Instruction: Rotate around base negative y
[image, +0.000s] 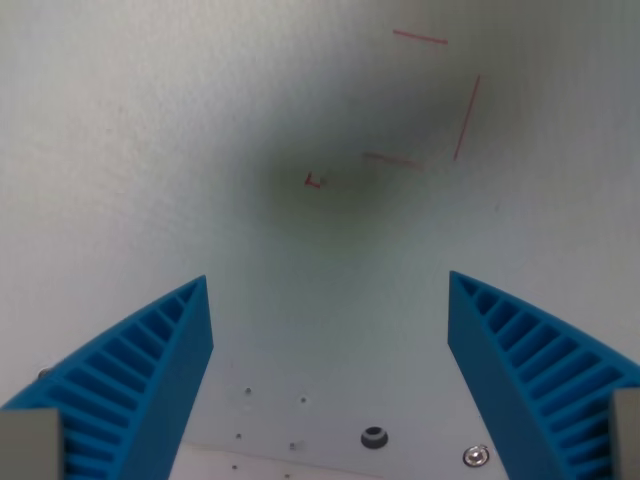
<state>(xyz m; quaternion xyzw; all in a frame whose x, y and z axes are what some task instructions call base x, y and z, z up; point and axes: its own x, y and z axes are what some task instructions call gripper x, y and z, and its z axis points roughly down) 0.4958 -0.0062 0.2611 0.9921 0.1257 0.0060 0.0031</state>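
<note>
The two blue jaws stand wide apart, and nothing is held between them. The gripper (330, 290) hangs over a pale white table (120, 120). There is no thing to pick up here; the job is only to turn the arm, so the thing to watch is the gripper itself.

Past the jaw tips lies a soft dark shadow (330, 180). Just beyond that are thin red lines (466, 118), up toward the wrist view's right. Down low between the jaws sit a small round hole (374, 437) and a shiny screw (477, 456).

To turn well, I think the arm should tip slowly and evenly, keeping the jaws off the table. The red lines can help show how far the view swings.
</note>
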